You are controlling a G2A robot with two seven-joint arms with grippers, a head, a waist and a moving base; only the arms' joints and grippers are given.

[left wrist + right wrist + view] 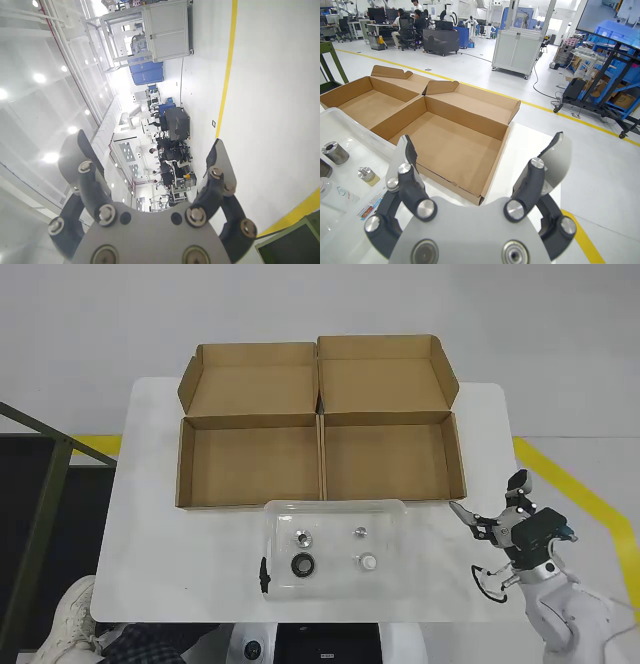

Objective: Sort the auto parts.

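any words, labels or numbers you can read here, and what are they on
No text can be read.
Sticker on the clear tray: coloured print, too blurred to read.
White container in that tray: label marks, too small to read.

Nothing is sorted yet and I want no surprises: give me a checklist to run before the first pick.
1. Right gripper open: ok.
2. Left gripper open: ok.
3. Left gripper facing the table: not ok, it points out into the hall.
4. Left box and right box with lids open: ok.
5. Parts in the clear tray standing apart from each other: ok, including the metal cylinder.
6. Black piece at the tray's edge, inside or outside it: cannot tell.
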